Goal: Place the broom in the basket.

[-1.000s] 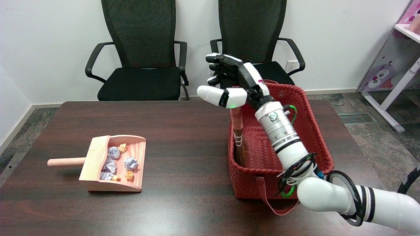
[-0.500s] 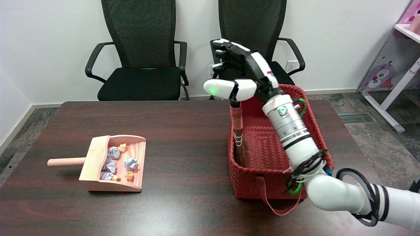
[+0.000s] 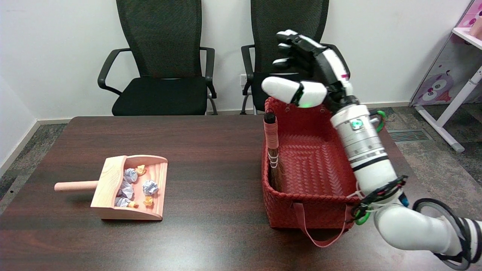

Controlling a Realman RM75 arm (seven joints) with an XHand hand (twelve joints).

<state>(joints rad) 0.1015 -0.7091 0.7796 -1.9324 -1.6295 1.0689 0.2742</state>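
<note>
Inside the red woven basket (image 3: 320,210), the broom (image 3: 272,150) leans upright against its left wall; right hand (image 3: 310,73) hovers above the basket's far rim, fingers spread, holding nothing.

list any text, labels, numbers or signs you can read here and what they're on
No readable words or numbers anywhere.
Right arm's wrist: a small round green-lit emblem, a symbol, too small to read.
Right hand: a green light on the thumb and a small pink mark on its back, no text.
Pink panel at far right: cartoon owl pictures, no lettering legible.
Basket, broom, dustpan: unmarked.
</note>
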